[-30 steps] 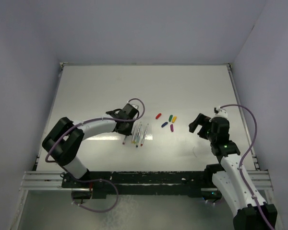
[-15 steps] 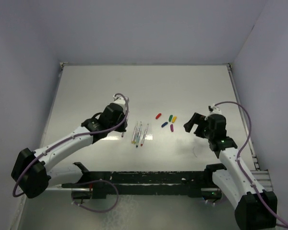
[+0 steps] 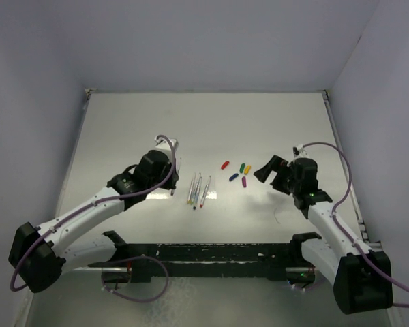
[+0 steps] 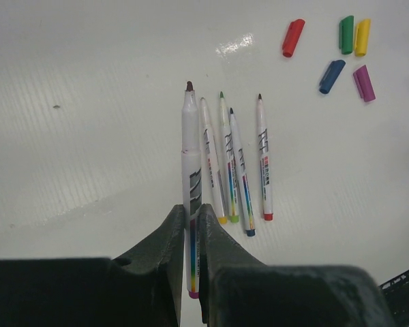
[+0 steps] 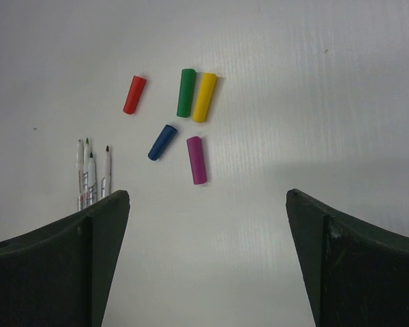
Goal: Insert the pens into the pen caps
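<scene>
5 pens in all: four pens (image 4: 228,163) lie side by side on the white table (image 3: 123,122), and the fifth pen (image 4: 190,150) sits just left of that row, pinched near its tail by the left gripper (image 4: 193,211). 5 caps lie loose beyond the tips, to the right: red cap (image 4: 293,37), green cap (image 4: 346,34) beside yellow cap (image 4: 362,37), blue cap (image 4: 332,76), purple cap (image 4: 363,83). The right gripper (image 5: 206,195) is spread wide above the caps and holds nothing.

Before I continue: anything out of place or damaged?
Nothing stands out. The left gripper holds one pen; the other four pens lie side by side, and the five caps lie loose nearby.
</scene>
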Controlling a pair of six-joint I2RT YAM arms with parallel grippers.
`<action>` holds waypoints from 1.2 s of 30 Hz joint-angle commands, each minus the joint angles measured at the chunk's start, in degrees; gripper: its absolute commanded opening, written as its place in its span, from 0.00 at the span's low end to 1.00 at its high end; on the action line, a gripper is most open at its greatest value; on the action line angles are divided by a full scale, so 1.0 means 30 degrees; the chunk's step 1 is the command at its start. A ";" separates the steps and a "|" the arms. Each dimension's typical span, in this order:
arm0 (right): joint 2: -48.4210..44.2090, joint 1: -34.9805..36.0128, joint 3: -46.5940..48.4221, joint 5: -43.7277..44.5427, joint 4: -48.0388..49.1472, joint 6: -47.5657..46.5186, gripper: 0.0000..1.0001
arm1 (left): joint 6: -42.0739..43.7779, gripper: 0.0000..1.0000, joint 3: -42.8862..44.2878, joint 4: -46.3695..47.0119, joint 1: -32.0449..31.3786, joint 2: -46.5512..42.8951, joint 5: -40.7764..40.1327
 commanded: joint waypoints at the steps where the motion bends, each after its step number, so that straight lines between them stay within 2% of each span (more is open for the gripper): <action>1: 0.0672 -0.0094 -0.0125 -0.1087 0.1340 0.0708 1.00 | 0.0397 0.00 -0.0045 0.0865 -0.0083 -0.0023 -0.0061; 6: 0.0488 -0.0094 -0.0316 -0.1036 0.1493 0.0310 1.00 | 0.0358 0.00 -0.0251 0.1186 -0.0096 0.0066 0.0120; 12: 0.0356 -0.0094 -0.1615 -0.1178 0.3493 0.0831 1.00 | 0.0311 0.00 -0.0397 0.1948 -0.0097 0.0338 0.0661; 21: 0.1205 0.0245 -0.0251 0.0078 0.2968 -0.1490 1.00 | 0.0108 0.00 -0.0484 0.2031 -0.0096 0.1103 0.0856; 23: 0.0977 0.1014 0.0348 0.1121 0.2249 -0.2127 1.00 | 0.0077 0.00 -0.0489 0.2075 -0.0095 0.1179 0.0837; 27: 0.1019 0.4977 0.2506 0.6112 0.0315 -0.3665 1.00 | 0.0133 0.00 -0.0355 0.2084 -0.0094 0.1427 0.0795; 29: 0.1545 0.5982 0.3609 0.7835 -0.0542 -0.4018 1.00 | 0.0134 0.00 -0.0270 0.2048 -0.0074 0.1453 0.0738; 34: 0.2078 0.6402 0.5025 0.8524 -0.0783 -0.4802 1.00 | 0.0162 0.00 -0.0193 0.1837 -0.0095 0.1324 0.0487; 36: 0.1995 0.6409 0.5172 0.8878 -0.0576 -0.3720 1.00 | 0.0192 0.00 -0.0138 0.1737 -0.0082 0.1264 0.0235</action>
